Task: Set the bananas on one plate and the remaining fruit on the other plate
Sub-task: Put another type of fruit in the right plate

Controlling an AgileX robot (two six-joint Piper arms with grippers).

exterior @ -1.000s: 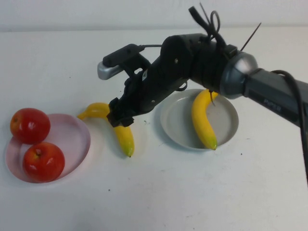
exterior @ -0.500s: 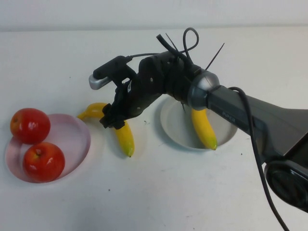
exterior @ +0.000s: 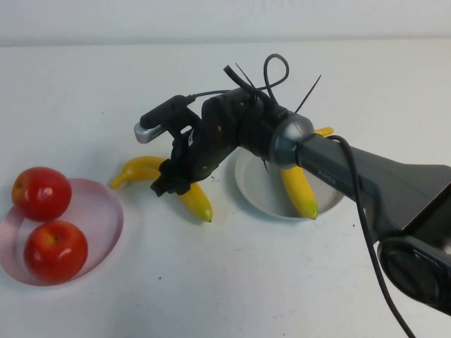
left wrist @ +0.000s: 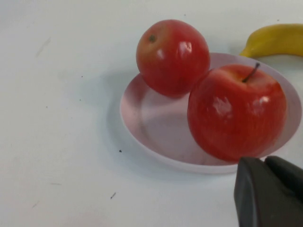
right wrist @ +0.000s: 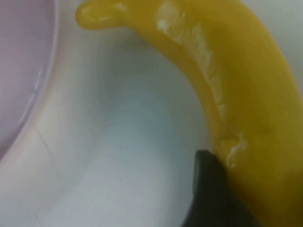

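One banana loose (exterior: pixel 184 186): on the surface between pink plate (exterior: pixel 106 211) and grey plate (exterior: pixel 257 184).
Right gripper (exterior: pixel 171 184): your jaws straddle it, closed and clamped.
Left gripper (left wrist: pixel 267 191): shut, near the apples (left wrist: pixel 235 112).
Risk: off-centre pinch could roll it free.

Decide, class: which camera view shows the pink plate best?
The left wrist view: the pink plate sits right of centre, with rim and both apples clear. The high view cuts it at the edge; the right wrist view shows only a sliver.

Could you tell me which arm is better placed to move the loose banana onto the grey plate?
Right: the right gripper is already down on the loose banana; the left gripper sits by the pink plate.
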